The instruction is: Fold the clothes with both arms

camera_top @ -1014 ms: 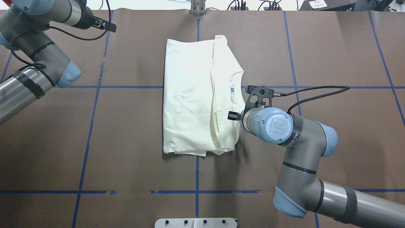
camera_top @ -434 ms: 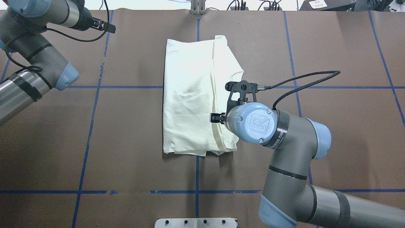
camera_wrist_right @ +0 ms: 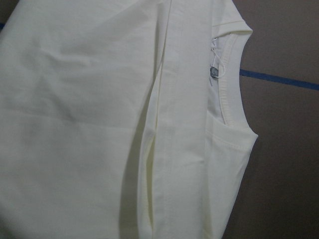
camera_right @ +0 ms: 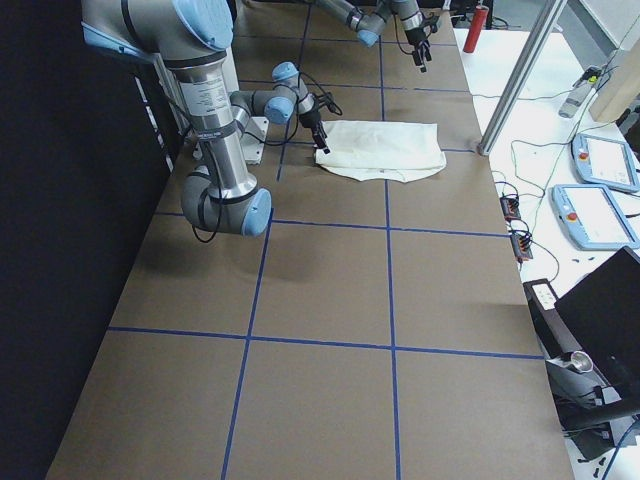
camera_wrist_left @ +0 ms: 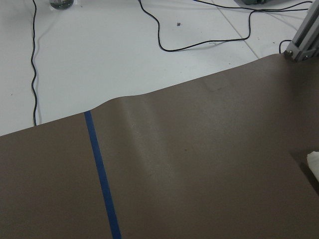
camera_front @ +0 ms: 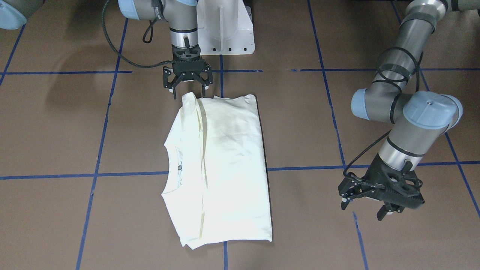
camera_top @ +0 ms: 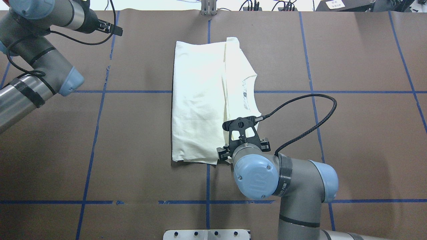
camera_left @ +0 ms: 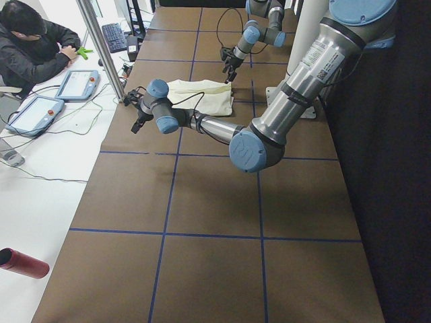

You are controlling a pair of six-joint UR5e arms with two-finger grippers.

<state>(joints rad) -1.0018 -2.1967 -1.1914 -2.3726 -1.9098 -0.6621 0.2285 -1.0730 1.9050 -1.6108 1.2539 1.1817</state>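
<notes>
The clothes are one cream shirt folded lengthwise into a long narrow block, plain side up, lying flat mid-table. Its collar with a small label shows along the edge on the robot's right. My right gripper hangs open, fingers pointing down, just above the shirt's corner nearest the robot base and clear of the cloth. In the overhead view the wrist covers most of it. My left gripper is open and empty, low over bare table far off the shirt's other side.
The brown table cover carries a grid of blue tape lines. The white pedestal base stands behind the right gripper. An aluminium post rises at the far edge. A person sits beside tablets at a side table.
The right arm swung from beside the shirt's collar edge back toward the robot, and its wrist turned, so the gripper now hovers over the shirt's near corner. The left arm barely moved.
</notes>
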